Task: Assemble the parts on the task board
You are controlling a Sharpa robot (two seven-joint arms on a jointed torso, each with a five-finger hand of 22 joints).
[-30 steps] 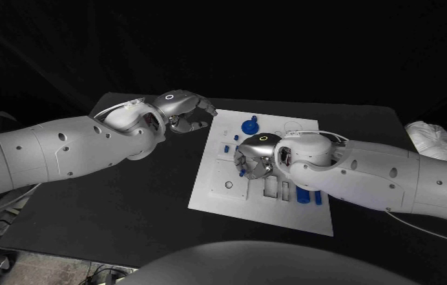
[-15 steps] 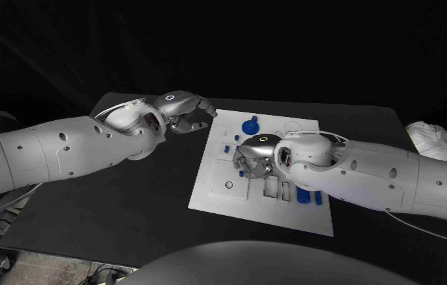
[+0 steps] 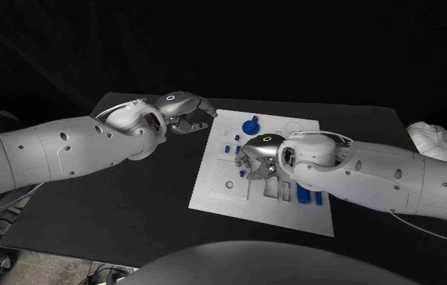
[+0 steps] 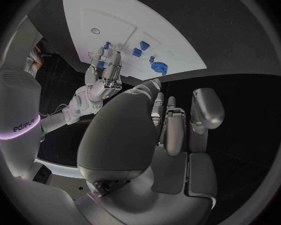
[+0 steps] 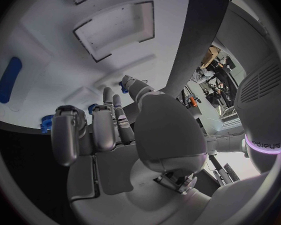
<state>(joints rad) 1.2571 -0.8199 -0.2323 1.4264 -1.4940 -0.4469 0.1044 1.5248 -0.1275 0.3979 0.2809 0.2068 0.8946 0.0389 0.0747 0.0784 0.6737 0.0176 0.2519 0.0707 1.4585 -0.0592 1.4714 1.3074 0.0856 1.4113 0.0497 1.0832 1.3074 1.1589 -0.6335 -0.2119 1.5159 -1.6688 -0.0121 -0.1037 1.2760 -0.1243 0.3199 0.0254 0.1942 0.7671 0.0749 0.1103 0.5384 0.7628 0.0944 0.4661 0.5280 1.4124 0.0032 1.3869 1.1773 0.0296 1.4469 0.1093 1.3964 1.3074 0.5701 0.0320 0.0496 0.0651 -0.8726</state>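
The white task board (image 3: 221, 196) lies in the middle of the black table. My right hand (image 3: 258, 156) is low over the board's centre, fingers bent down onto it. Its thumb and a finger open around a small blue part (image 5: 123, 88), also seen between those fingers from the left wrist (image 4: 100, 64). A round blue gear (image 3: 250, 127) stands near the board's far edge. Small blue pieces (image 3: 227, 148) sit left of the right hand. Two long blue pieces (image 3: 303, 196) lie in slots near the board's right side. My left hand (image 3: 187, 111) hovers off the board's far left corner, fingers curled in and holding nothing.
A crumpled white object (image 3: 425, 136) lies at the table's right edge. Bare black table (image 3: 121, 194) stretches left of the board. Empty rectangular recesses (image 5: 113, 29) mark the board on the near side of my right hand.
My right hand has shifted slightly to the right over the board's centre. The left hand has not moved.
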